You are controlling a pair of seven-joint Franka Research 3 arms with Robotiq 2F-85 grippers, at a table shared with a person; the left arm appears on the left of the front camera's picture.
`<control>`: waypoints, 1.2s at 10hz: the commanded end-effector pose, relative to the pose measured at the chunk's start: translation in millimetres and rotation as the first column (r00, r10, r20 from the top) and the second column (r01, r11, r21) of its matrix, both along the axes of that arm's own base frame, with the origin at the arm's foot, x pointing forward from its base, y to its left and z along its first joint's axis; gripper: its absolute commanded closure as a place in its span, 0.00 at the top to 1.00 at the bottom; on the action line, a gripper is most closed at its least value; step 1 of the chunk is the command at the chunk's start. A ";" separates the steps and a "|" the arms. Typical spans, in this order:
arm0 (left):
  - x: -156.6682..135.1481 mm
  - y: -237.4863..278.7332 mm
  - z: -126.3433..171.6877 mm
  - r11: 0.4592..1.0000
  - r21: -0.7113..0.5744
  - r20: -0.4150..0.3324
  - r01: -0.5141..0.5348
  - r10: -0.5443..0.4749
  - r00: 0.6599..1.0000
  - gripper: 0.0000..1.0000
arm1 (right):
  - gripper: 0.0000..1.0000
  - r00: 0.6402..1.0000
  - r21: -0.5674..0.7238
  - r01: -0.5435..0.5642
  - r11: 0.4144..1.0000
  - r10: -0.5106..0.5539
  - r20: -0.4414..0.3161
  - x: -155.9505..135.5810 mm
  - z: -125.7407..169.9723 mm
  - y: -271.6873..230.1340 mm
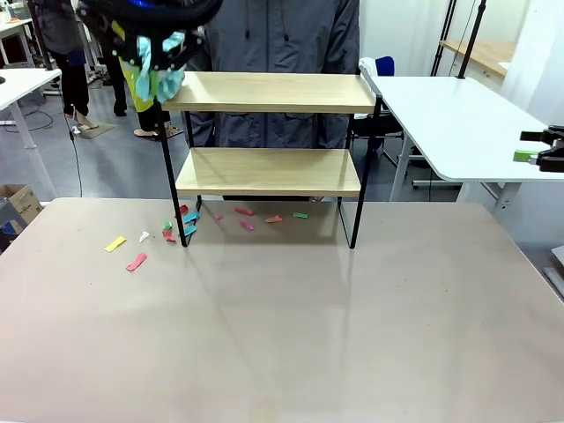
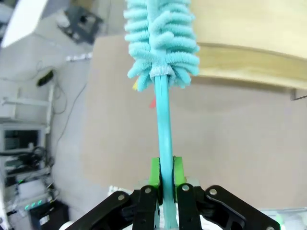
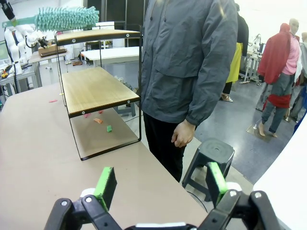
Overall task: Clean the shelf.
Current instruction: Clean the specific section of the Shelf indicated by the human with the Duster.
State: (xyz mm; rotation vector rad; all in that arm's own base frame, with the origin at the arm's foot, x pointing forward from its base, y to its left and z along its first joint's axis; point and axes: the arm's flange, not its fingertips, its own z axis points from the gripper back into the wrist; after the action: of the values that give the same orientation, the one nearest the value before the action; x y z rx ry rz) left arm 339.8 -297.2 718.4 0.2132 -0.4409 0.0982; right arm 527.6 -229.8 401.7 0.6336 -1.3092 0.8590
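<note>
**Left hand** (image 2: 165,172): black fingers with green pads, clamped together on the thin teal handle of a duster (image 2: 163,43). Held high at the shelf's left end, level with the top board. The fluffy teal head points away from the hand and lies at the edge of that board; contact with the wood is possible but cannot be confirmed.

**Right hand** (image 3: 160,181): pads set wide apart, nothing between them. Held off the counter's right side, well apart from the shelf, facing it from the end.

**Shelf** (image 1: 269,92): two light wooden boards in a thin black frame, upright on four legs. Stands on the far middle part of the counter (image 1: 282,335), just before the person. Both the top board and the lower board (image 1: 269,172) look bare.

**Scraps** (image 1: 137,262): small coloured pieces in pink, yellow, teal, green and white. They are scattered on the counter beneath the shelf and out past its left front leg.

**Person** (image 1: 282,35): grey jacket, standing at the far edge behind the shelf, arm hanging down.

**Stool** (image 3: 213,153): black, on the floor beside the person.
</note>
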 end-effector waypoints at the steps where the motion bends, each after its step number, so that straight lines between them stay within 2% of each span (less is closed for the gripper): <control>1: -21.5 25.4 21.4 0.988 -0.122 0.080 0.095 -0.086 0.993 0.13 | 1.00 1.000 0.000 -0.001 1.000 0.001 0.005 0.1 2.7 1.9; 3: -34.0 34.0 37.4 0.970 -0.167 0.101 0.178 -0.163 0.981 0.13 | 1.00 1.000 0.000 -0.001 1.000 0.001 0.005 0.1 2.7 1.9; 4: -40.7 37.8 42.5 0.941 -0.199 0.084 0.275 -0.263 0.961 0.13 | 1.00 1.000 0.000 -0.001 1.000 0.001 0.005 0.1 2.7 1.9; 5: -48.9 42.8 47.3 0.863 -0.251 0.048 0.438 -0.441 0.896 0.13 | 1.00 1.000 0.000 -0.001 1.000 0.001 0.005 0.1 2.7 1.9; 7: -66.8 63.2 54.1 0.736 -0.328 -0.027 0.593 -0.634 0.773 0.13 | 1.00 1.000 0.000 -0.001 1.000 0.001 0.005 0.1 2.7 1.9; 8: -76.0 78.4 55.8 0.674 -0.327 -0.061 0.662 -0.714 0.697 0.13 | 1.00 1.000 0.000 -0.001 1.000 0.001 0.005 0.1 2.7 1.9; 9: -83.2 90.8 53.6 0.642 -0.306 -0.105 0.703 -0.757 0.645 0.13 | 1.00 1.000 0.000 -0.001 1.000 0.001 0.005 0.1 2.7 1.9; 10: -90.9 98.0 41.7 0.603 -0.244 -0.177 0.759 -0.798 0.576 0.13 | 1.00 1.000 0.000 -0.001 1.000 0.001 0.005 0.1 2.7 1.9; 12: -98.7 98.6 16.6 0.559 -0.118 -0.303 0.821 -0.807 0.507 0.13 | 1.00 1.000 0.000 -0.001 1.000 0.001 0.005 0.1 2.7 1.9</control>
State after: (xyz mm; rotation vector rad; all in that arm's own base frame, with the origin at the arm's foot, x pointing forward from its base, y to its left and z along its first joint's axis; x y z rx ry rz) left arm 239.8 -198.3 745.0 -0.0726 -0.1237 -0.8402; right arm 527.6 -229.8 401.7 0.6337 -1.3092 0.8590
